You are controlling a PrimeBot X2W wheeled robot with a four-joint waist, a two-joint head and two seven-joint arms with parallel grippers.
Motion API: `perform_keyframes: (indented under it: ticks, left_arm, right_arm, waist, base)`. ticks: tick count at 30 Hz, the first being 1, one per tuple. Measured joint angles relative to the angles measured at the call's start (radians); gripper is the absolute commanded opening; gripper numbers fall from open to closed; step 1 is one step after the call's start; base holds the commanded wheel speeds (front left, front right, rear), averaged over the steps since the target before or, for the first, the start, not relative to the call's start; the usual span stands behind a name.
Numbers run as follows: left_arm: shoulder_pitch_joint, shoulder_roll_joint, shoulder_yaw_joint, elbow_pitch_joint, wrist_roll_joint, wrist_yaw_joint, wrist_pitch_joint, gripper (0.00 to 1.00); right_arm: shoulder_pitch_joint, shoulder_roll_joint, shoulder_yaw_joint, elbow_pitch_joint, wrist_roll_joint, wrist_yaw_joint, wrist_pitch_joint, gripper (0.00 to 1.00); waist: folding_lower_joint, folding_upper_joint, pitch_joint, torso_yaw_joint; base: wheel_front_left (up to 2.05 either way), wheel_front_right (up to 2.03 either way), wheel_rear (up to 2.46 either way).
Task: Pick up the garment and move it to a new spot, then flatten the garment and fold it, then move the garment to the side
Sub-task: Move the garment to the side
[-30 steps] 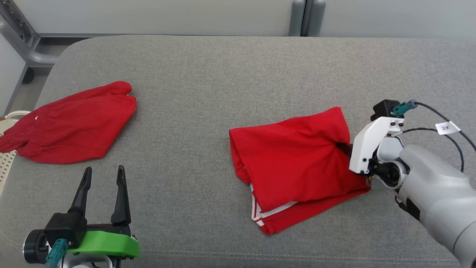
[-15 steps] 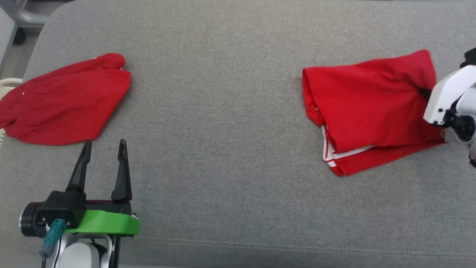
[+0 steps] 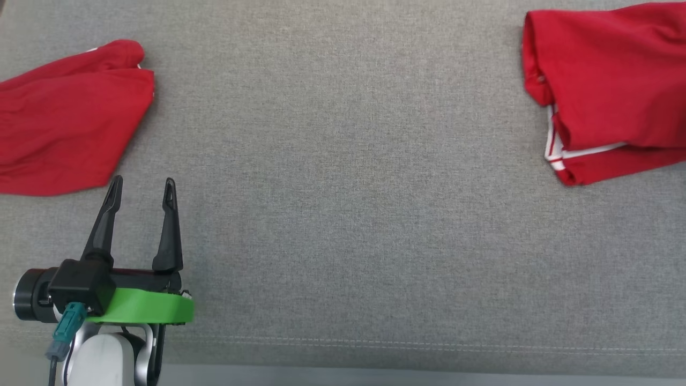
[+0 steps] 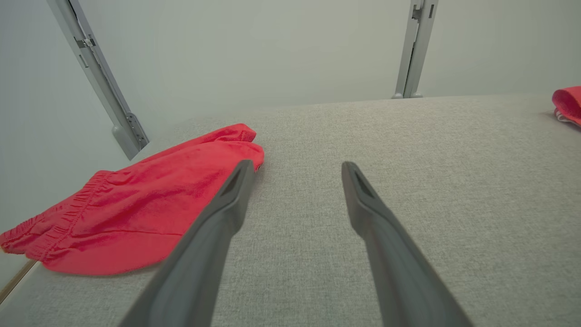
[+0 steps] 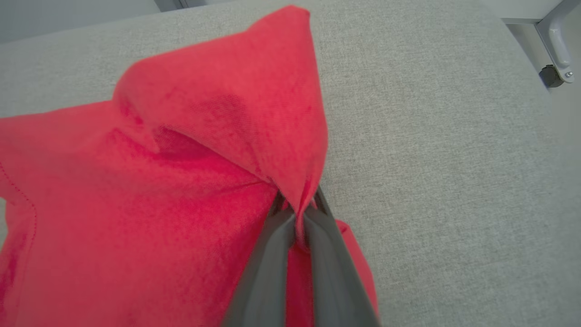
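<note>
Nearest, lower left: left gripper (image 3: pixel 142 182), fingers spread wide, grasping nothing, poised over the cushion (image 3: pixel 343 214). Near its left fingertip, a little farther back: other garment (image 3: pixel 69 118), lying loose; could get snagged if that arm swings left. Well apart, at the far right of the cushion: garment (image 3: pixel 611 80), folded, white-striped hem peeking out below the top layer. At its right side: right gripper (image 5: pixel 297 209), clenched on a small bunch of the red cloth, tenting the top layer into a peak. Looks like the last step, the move to the side. Risks from here:
- Thin pinch slipping and dropping the garment short.
- Pull on the top layer alone, peeling the fold open and leaving the lower layer dragging on the rough weave.
- Too long a carry, spilling cloth over the cushion's rounded end, close by in the right wrist view.
</note>
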Motion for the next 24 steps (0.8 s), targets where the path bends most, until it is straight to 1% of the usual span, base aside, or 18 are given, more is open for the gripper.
perform_keyframes:
  ticks: [9, 15, 24]
  left_arm:
    - [0.000, 0.010, 0.003, -0.015, 0.004, 0.000, 0.000, 1.00]
    - [-0.001, 0.015, 0.003, -0.025, 0.008, 0.000, 0.000, 1.00]
    - [-0.001, 0.016, 0.012, -0.032, 0.013, 0.000, 0.000, 1.00]
  right_arm:
    - [-0.076, -0.058, 0.017, 0.046, -0.035, 0.000, -0.026, 0.00]
    - [-0.099, -0.074, 0.033, 0.070, -0.057, 0.000, -0.022, 0.00]
    - [-0.139, -0.116, 0.049, 0.089, -0.086, 0.000, -0.018, 0.00]
  waist:
    - [0.0000, 0.0000, 0.043, -0.013]
    - [0.0000, 0.0000, 0.060, -0.013]
    - [0.0000, 0.0000, 0.064, -0.011]
  base:
    - [0.00, 0.00, 0.00]
    - [0.00, 0.00, 0.00]
    - [0.00, 0.00, 0.00]
